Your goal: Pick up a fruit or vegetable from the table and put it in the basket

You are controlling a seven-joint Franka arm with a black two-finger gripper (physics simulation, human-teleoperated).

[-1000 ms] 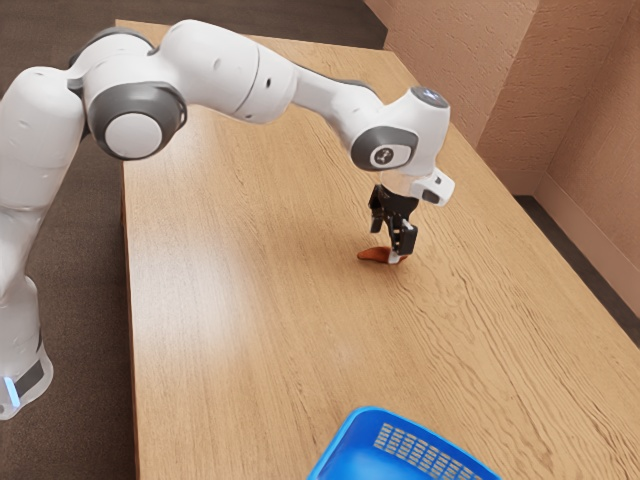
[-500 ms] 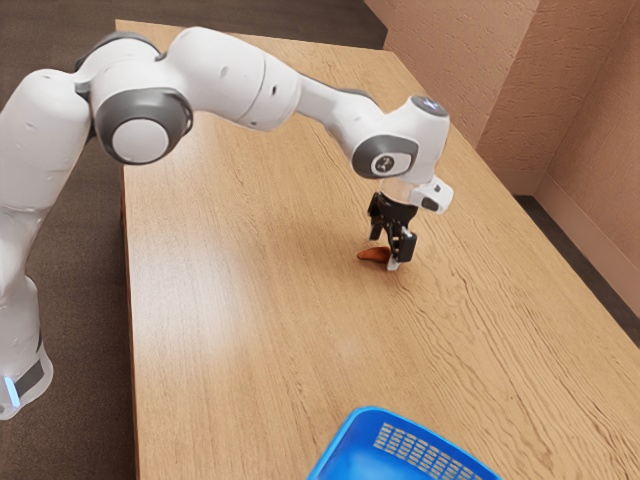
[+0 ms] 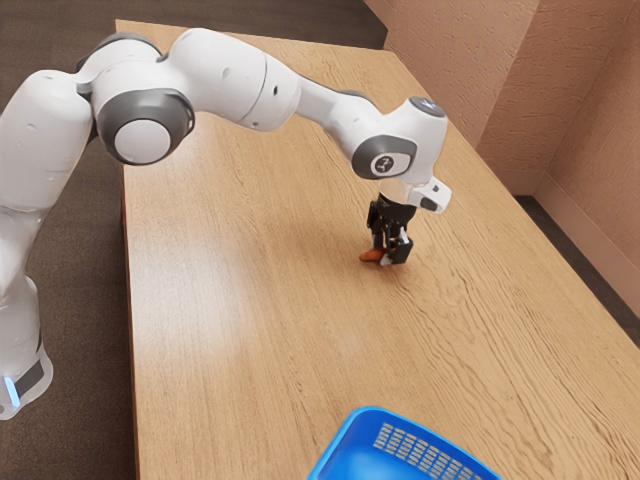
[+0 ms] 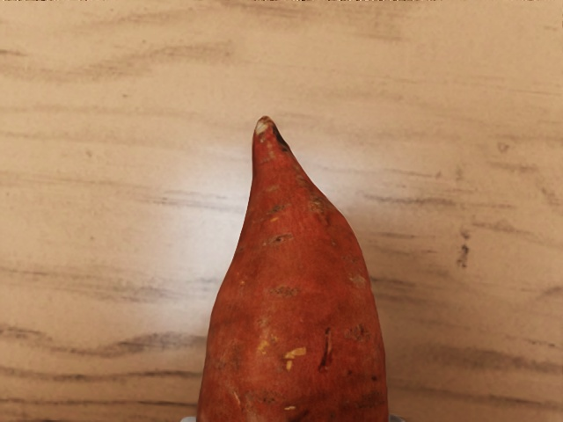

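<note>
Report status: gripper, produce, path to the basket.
Gripper shut on sweet potato. Sweet potato down at table, outside blue basket. No obstacle seen between sweet potato and basket.

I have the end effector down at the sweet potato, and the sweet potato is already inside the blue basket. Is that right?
Not quite: the exterior view shows the sweet potato on the table, away from the blue basket. The end effector is down at it.
</note>
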